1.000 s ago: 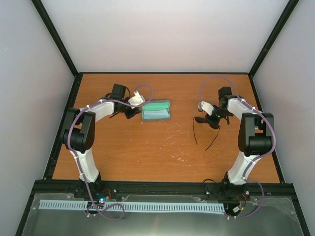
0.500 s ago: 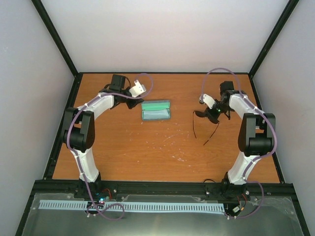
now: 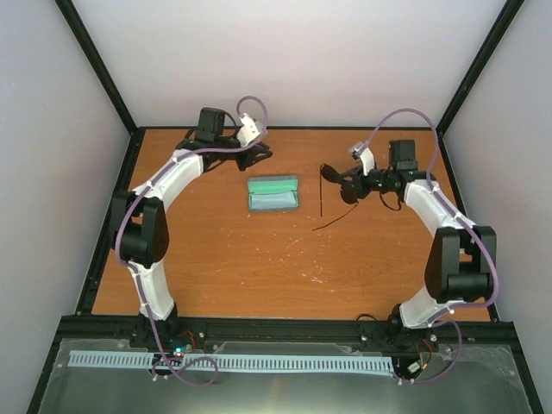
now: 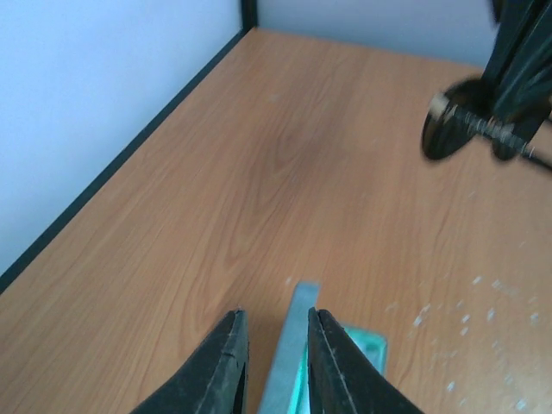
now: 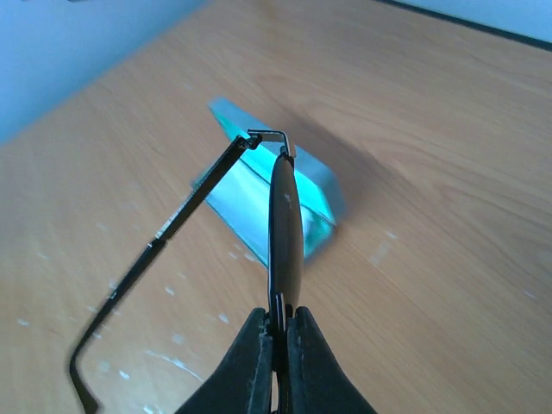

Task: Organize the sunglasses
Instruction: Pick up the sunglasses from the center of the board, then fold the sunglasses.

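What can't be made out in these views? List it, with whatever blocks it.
- Top view: whether anything lies inside the case; too small to tell.
- Left wrist view: most of the case, cut off by the bottom edge and partly behind the left gripper; the sunglasses are blurred and run off the right edge.
- Right wrist view: the sunglasses, edge-on in the right gripper, cover part of the case; only one temple arm shows.

The table [image 3: 216,267] has an orange-brown wooden top edged in black. A teal oblong case [image 3: 273,193] lies flat on it, left of centre in the far half. Pale scuff marks [image 3: 316,277] speckle the wood near the middle.
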Robot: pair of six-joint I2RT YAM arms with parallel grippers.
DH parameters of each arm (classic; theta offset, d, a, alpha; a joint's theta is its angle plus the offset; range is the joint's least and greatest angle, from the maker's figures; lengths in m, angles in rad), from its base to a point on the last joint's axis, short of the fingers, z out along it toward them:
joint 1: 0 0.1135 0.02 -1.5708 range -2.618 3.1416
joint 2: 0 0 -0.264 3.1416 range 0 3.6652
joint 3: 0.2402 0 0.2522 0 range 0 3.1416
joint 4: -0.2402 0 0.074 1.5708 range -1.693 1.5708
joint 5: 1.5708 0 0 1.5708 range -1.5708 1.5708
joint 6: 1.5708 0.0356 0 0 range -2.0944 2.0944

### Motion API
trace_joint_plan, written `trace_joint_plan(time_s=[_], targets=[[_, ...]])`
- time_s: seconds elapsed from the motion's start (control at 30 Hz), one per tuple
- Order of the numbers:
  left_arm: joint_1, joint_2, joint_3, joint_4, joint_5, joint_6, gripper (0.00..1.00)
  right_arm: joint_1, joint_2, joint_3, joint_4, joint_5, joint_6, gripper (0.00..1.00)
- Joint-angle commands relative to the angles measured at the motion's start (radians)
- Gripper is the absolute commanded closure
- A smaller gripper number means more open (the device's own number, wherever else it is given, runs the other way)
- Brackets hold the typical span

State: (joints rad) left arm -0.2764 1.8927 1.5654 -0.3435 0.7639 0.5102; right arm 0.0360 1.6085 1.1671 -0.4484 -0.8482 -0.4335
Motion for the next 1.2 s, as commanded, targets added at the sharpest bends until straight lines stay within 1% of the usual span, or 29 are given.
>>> trace_joint_plan(time_s=[0.0, 0.13, 0.23, 0.47, 0.57, 0.7, 0.77, 0.87, 0.97, 1.07, 1.13, 1.17], targets=[[-0.069, 0.015, 0.095, 0.063, 0.134, -0.133, 0.78, 0.086, -0.072, -0.111, 0.369, -0.154, 0.363, 0.97], [-0.099, 0.011, 0.143, 0.104, 0.185, -0.209, 0.78, 0.164, -0.077, -0.180, 0.552, -0.176, 0.502, 0.97], [-0.117, 0.001, 0.154, 0.120, 0.202, -0.242, 0.78, 0.198, -0.073, -0.202, 0.631, -0.172, 0.567, 0.97], [-0.145, -0.031, 0.110, 0.116, 0.238, -0.248, 0.79, 0.199, -0.073, -0.203, 0.762, -0.121, 0.694, 0.97], [-0.145, -0.058, 0.094, 0.124, 0.245, -0.251, 0.80, 0.199, -0.047, -0.197, 0.825, -0.104, 0.790, 0.97], [-0.145, -0.091, 0.079, 0.142, 0.250, -0.230, 0.80, 0.199, -0.021, -0.231, 1.012, -0.083, 0.956, 0.97], [-0.145, -0.096, 0.072, 0.146, 0.263, -0.223, 0.80, 0.199, -0.012, -0.239, 1.073, -0.076, 1.018, 0.97], [-0.146, -0.092, 0.061, 0.152, 0.270, -0.218, 0.80, 0.199, -0.011, -0.236, 1.083, -0.061, 1.046, 0.97], [-0.146, -0.101, 0.076, 0.120, 0.214, -0.177, 0.80, 0.199, -0.022, -0.236, 1.027, -0.016, 1.023, 0.97], [-0.139, -0.140, 0.076, 0.094, 0.165, -0.122, 0.81, 0.200, -0.008, -0.238, 0.992, 0.005, 1.035, 0.97], [-0.138, -0.178, 0.067, 0.082, 0.180, -0.091, 0.83, 0.199, 0.006, -0.240, 0.976, 0.019, 1.065, 0.97], [-0.138, -0.196, 0.061, 0.067, 0.208, -0.080, 0.84, 0.199, 0.013, -0.244, 0.987, 0.019, 1.079, 0.97]])
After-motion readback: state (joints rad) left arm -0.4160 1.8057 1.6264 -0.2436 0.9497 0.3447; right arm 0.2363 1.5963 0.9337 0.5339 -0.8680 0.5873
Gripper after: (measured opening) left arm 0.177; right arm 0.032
